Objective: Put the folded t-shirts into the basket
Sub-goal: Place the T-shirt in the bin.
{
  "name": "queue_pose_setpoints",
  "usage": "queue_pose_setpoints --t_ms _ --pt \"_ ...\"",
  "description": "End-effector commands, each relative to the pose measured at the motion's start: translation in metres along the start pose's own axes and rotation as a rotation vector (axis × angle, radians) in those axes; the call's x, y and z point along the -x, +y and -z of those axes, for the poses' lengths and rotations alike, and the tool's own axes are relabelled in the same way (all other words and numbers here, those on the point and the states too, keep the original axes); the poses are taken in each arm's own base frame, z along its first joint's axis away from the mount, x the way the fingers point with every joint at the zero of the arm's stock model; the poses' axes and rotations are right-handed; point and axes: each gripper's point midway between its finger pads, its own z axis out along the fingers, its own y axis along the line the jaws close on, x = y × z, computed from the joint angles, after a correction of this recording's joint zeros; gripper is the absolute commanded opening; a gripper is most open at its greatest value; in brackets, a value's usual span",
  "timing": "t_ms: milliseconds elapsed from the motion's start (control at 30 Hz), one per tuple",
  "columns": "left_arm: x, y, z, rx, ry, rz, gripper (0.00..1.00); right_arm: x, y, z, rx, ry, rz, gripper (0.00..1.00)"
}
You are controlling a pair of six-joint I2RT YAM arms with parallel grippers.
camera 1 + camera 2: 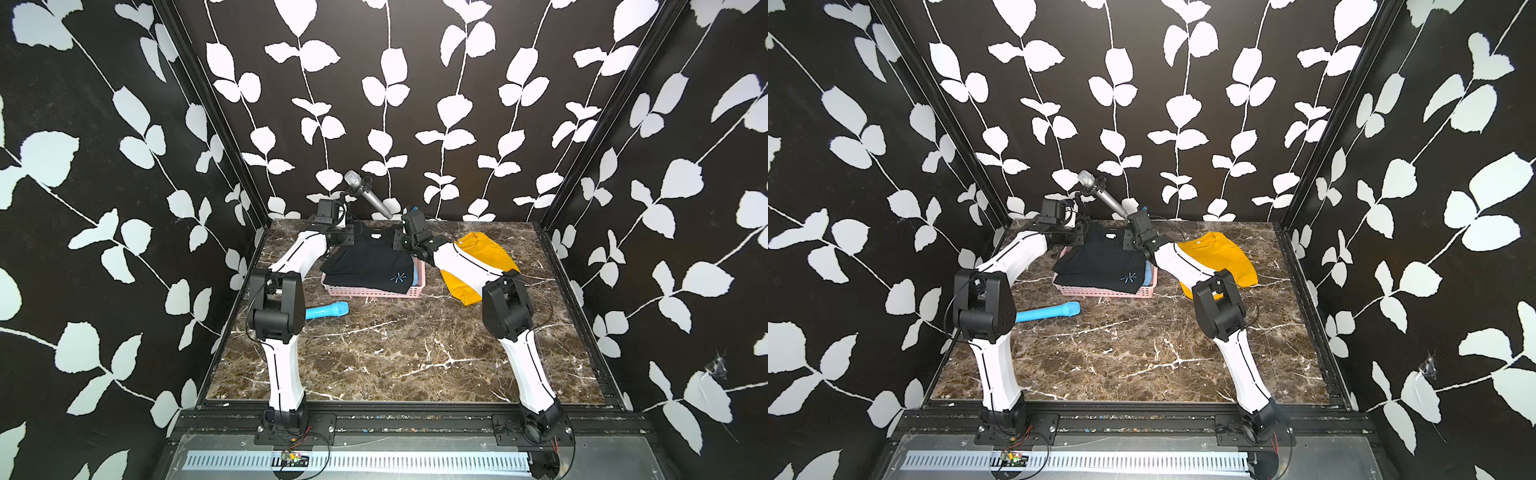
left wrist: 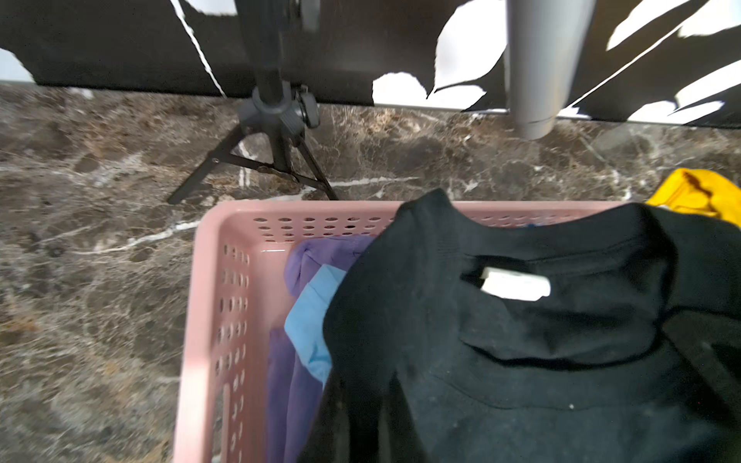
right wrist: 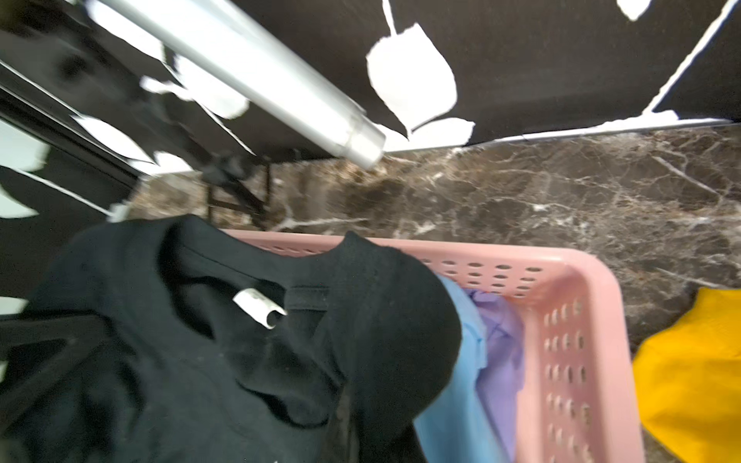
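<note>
progress: about three of four, my judgement; nothing is let go of yet.
done: lilac tee [image 2: 280, 385] and light blue tee [image 2: 310, 320] lie in the basket [image 1: 374, 291], lilac lowest, blue on top of it.
in hand: black tee [image 1: 365, 259] is on top of that pile, its near end resting and its collar end raised over the far rim.
left to do: lower and let go of the black tee, then fetch the mustard tee [image 1: 482, 254].
blue cylinder [image 1: 327, 311]: on the table [image 1: 374, 357], near the basket's front left corner, apart from it; not a task item.
left gripper [image 1: 348, 237]: closed; appears to pinch the black tee's left shoulder. The fingers are hidden by cloth, so the grip is my reading.
basket look: pink, shallow, with perforated walls. The left rim is hidden under black cloth in both top views; the front wall is clear.
black tee look: folded flat, white neck label showing, small blue burst print on the near right corner, both shoulder corners pulled up into peaks.
right gripper [image 1: 402, 243]: closed; appears to pinch the right shoulder, with the same caveat.
mustard tee look: plain and folded, on the table right of the basket, apart from it and untouched. The right arm partly covers it in both top views.
</note>
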Motion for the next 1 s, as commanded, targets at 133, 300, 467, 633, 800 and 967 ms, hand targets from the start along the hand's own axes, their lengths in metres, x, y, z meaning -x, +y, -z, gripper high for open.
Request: queue_pose_setpoints --t_ms 133,300,467,633,800,967 --pt "-0.007 0.002 -0.012 -0.009 0.037 -0.005 0.00 0.016 -0.022 -0.007 -0.056 0.025 0.106 0.00" --pt "-0.014 0.008 -0.020 0.019 0.060 -0.008 0.00 0.006 -0.033 -0.017 -0.062 0.064 0.100 0.00" --pt "-0.017 0.020 -0.025 0.079 0.081 -0.032 0.00 -0.002 -0.037 -0.020 -0.071 0.090 0.102 0.09" --pt "-0.020 0.029 -0.026 0.128 0.117 -0.063 0.14 0.013 -0.044 -0.006 -0.119 0.067 0.148 0.29" --pt "-0.010 0.031 -0.007 0.160 0.082 -0.067 0.41 0.030 -0.035 0.021 -0.097 0.060 0.221 0.41" --pt "0.005 0.015 0.015 0.098 0.022 -0.043 0.57 0.020 -0.022 0.043 -0.030 0.092 0.244 0.49"
